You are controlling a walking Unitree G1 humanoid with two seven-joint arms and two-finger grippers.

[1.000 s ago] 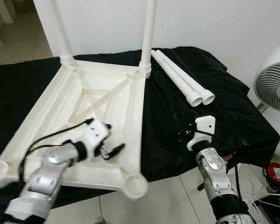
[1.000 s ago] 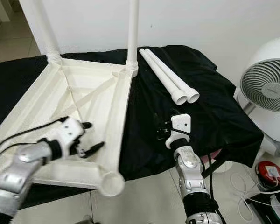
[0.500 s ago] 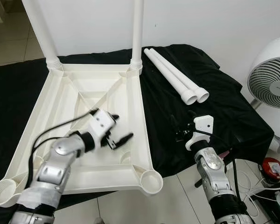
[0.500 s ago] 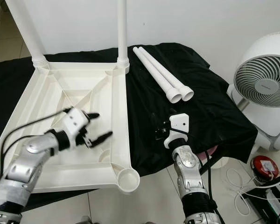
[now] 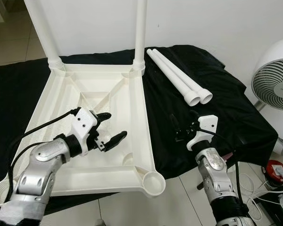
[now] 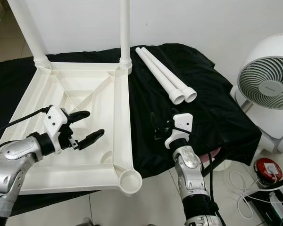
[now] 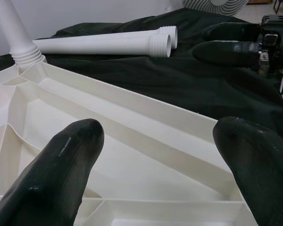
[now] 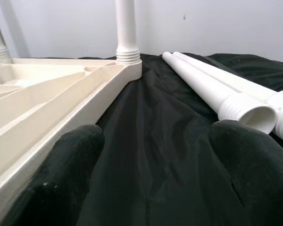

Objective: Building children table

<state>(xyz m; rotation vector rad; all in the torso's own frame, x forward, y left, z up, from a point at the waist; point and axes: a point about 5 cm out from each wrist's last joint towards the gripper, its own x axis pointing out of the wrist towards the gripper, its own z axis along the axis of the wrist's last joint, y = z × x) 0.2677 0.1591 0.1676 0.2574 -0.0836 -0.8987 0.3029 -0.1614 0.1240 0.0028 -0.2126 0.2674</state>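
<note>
Overhead, left hand (image 5: 109, 127) gapes empty above tabletop (image 5: 132, 101); right hand (image 8: 151, 155), equally open, faces loose legs (image 8: 212, 89).

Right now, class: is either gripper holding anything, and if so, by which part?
Nothing is held. The left gripper hovers open over the upturned tabletop; the right gripper is open above the black cloth, short of the two loose legs.
</note>
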